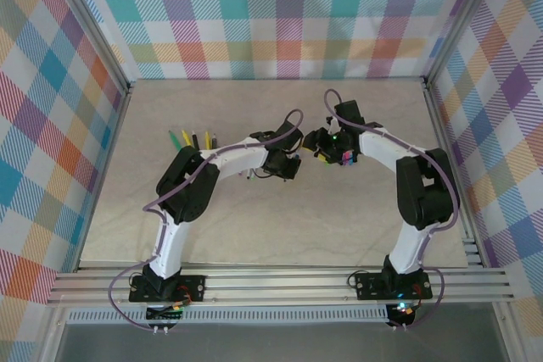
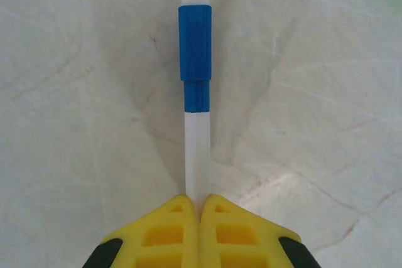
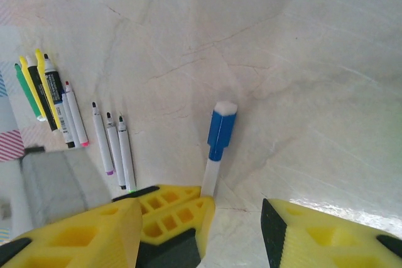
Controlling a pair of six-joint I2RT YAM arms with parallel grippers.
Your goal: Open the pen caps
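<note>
My left gripper (image 2: 200, 204) is shut on the white barrel of a pen (image 2: 197, 149). The pen points away from the fingers over the table. Its blue pen cap (image 2: 195, 48) is seated on the far end, with a white stub at the tip. In the right wrist view the same blue cap (image 3: 221, 128) rises from the left gripper's yellow fingers (image 3: 179, 208). My right gripper (image 3: 204, 227) is open, its fingers standing either side of the left one, short of the cap. Seen from above, the left gripper (image 1: 297, 160) and right gripper (image 1: 326, 148) meet mid-table.
Several other pens (image 3: 69, 120) lie in a row on the table to the left, some with bare tips; from above they are the row of pens (image 1: 191, 138) behind the left arm. Checked walls surround the marble table (image 1: 280, 226), and an aluminium rail (image 1: 280, 281) runs along the near edge.
</note>
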